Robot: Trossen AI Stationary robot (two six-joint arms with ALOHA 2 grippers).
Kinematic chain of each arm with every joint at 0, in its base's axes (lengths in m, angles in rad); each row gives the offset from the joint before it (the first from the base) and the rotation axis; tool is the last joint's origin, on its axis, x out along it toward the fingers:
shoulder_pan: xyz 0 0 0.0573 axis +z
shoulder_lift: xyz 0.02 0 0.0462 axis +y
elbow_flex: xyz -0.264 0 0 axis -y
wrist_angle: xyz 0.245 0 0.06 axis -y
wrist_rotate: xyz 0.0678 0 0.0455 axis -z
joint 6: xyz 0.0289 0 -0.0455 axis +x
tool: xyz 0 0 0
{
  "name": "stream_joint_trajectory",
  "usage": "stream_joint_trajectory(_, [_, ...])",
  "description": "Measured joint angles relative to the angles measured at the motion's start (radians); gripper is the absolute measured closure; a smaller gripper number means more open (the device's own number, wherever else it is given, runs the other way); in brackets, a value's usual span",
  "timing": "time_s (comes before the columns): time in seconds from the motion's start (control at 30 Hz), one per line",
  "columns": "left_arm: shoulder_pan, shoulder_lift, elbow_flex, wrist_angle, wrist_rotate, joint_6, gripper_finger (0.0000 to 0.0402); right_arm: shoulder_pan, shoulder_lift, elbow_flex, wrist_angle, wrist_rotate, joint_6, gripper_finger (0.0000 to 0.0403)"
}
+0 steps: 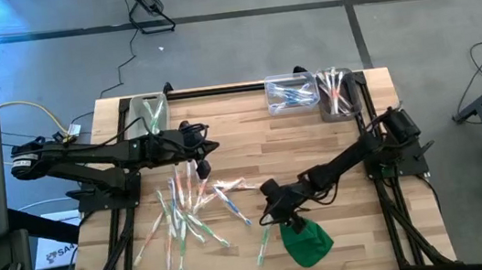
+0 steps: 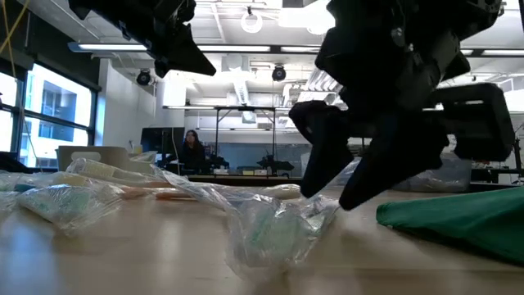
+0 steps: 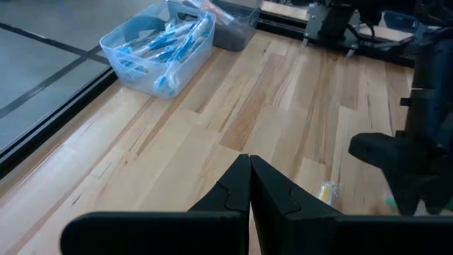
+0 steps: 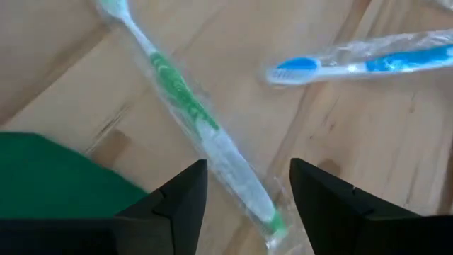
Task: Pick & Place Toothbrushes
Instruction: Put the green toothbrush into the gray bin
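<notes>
High view: the left gripper (image 1: pixel 203 163), pressed together, hangs over the scattered toothbrushes (image 1: pixel 186 211); the right gripper (image 1: pixel 274 216) stands spread over a green wrapped toothbrush (image 4: pixel 195 117) beside the green cloth (image 1: pixel 308 245). Light, stiff, probably slippery in its film — best pinched mid-handle.

The worktop (image 1: pixel 315 140) was pale striped wood. A green-and-white toothbrush (image 4: pixel 191 117) lay in clear wrap by a blue-and-white one (image 4: pixel 368 62). The cloth (image 1: pixel 308 244) was plain green, both claws black, one bin (image 3: pixel 157 49) clear with blue brushes.
</notes>
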Motion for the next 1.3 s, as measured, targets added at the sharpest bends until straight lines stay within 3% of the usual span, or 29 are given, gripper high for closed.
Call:
stream_joint_trajectory(0.33, [0.0,0.0,0.0,-0.022,0.0,-0.001,0.0402,0.0,0.044,0.003,-0.003,0.018,-0.016,0.0221])
stream_joint_trajectory(0.83, [0.0,0.0,0.0,-0.033,0.001,-0.023,0.0402,0.001,0.04,0.001,-0.004,0.016,-0.046,0.0385])
stream_joint_trajectory(1.3, [0.001,-0.01,0.001,-0.028,0.001,-0.034,0.0402,-0.002,-0.026,-0.002,-0.048,0.035,-0.043,0.0389])
